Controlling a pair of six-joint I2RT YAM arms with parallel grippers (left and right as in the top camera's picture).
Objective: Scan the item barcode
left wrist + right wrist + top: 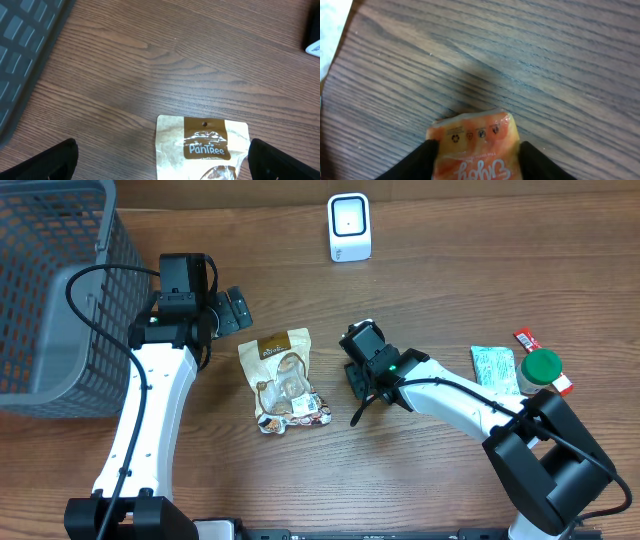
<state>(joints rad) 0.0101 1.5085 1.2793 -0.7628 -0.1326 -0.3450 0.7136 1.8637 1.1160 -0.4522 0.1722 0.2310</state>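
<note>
Right wrist: orange packet point(470, 152) lies between the right gripper's point(478, 146) fingers point(422, 161).

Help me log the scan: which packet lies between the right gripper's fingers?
The orange packet, flanked by the right gripper's fingers; the brown pouch and the pale green packet lie apart from it.

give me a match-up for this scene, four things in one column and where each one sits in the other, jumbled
Things:
1. grey basket
2. white scanner
3. brown pouch
4. green-lidded jar

Places (overhead view):
a. in the centre, lying flat
b. at the robot's right end
c. at the far edge, in the middle
d. at the robot's left end

Pairs: 1-d, 2-c, 3-a, 4-b
</note>
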